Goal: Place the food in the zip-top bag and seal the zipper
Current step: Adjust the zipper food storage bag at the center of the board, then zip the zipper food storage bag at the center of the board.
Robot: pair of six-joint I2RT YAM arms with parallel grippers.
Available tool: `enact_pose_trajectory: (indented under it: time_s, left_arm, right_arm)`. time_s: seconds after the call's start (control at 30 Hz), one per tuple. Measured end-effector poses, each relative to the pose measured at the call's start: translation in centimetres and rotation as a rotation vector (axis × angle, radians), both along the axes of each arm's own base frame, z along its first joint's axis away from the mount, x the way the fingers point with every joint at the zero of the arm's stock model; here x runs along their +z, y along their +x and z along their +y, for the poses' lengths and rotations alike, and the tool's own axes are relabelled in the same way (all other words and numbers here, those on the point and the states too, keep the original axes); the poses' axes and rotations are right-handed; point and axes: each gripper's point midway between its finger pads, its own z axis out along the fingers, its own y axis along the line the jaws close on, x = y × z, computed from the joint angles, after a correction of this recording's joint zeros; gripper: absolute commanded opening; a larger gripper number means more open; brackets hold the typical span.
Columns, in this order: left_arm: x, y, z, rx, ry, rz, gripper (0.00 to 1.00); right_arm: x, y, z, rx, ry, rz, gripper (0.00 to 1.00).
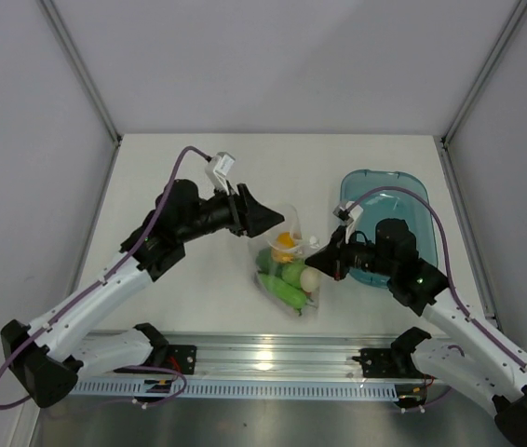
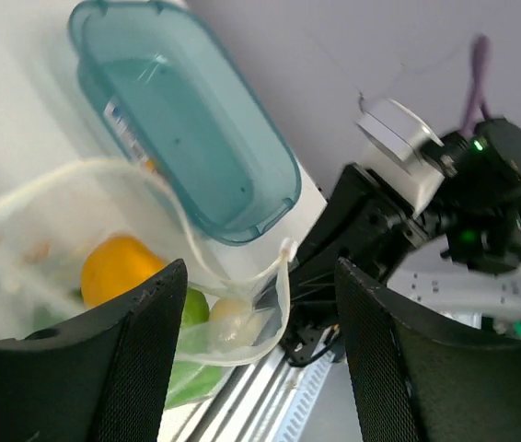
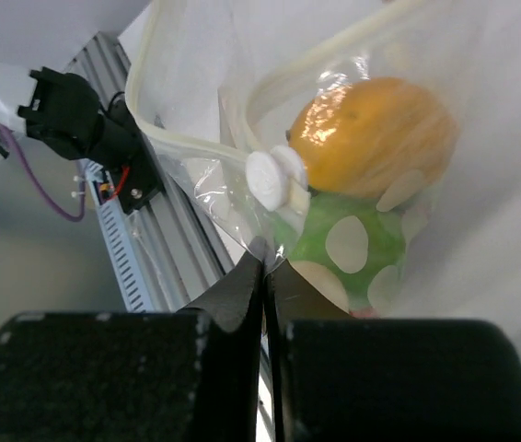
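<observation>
The clear zip-top bag lies mid-table holding the food: a yellow-orange fruit, green pieces and a whitish piece. My left gripper hovers at the bag's far-left edge, open. In the left wrist view the bag's open rim hangs between the spread fingers, touching neither, and the left gripper holds nothing. My right gripper is shut on the bag's right edge; the right wrist view shows the fingertips pinching clear film below the zipper, beside the orange fruit and a spotted green piece.
A teal-blue translucent tray stands at the right, just behind my right arm, and shows again in the left wrist view. The aluminium rail runs along the near table edge. White walls enclose the table.
</observation>
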Motion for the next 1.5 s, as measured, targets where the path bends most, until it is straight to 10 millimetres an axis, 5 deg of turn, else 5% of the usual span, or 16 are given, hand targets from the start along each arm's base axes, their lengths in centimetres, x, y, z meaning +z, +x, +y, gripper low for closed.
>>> enact_pose_trajectory:
  time_s: [0.23,0.4,0.77,1.5]
  left_arm:
    - [4.8,-3.9,0.3,-0.188,-0.082,-0.303,0.75]
    - [6.1,-4.9,-0.5,-0.299,-0.064,-0.404,0.75]
    - [2.3,-5.8,-3.6,-0.551,0.06,-0.334,0.71]
    - [-0.6,-7.5,-6.7,-0.752,0.082,-0.216,0.3]
  right_arm:
    - [4.1,-1.4,0.8,0.082,0.079,-0.021,0.0]
    - [6.5,-1.8,1.6,0.149,0.091,-0.035,0.0]
    - [5.2,-4.1,1.5,0.254,0.052,0.05,0.0]
    - [5.1,-5.0,1.0,0.271,0.036,0.068,0.0]
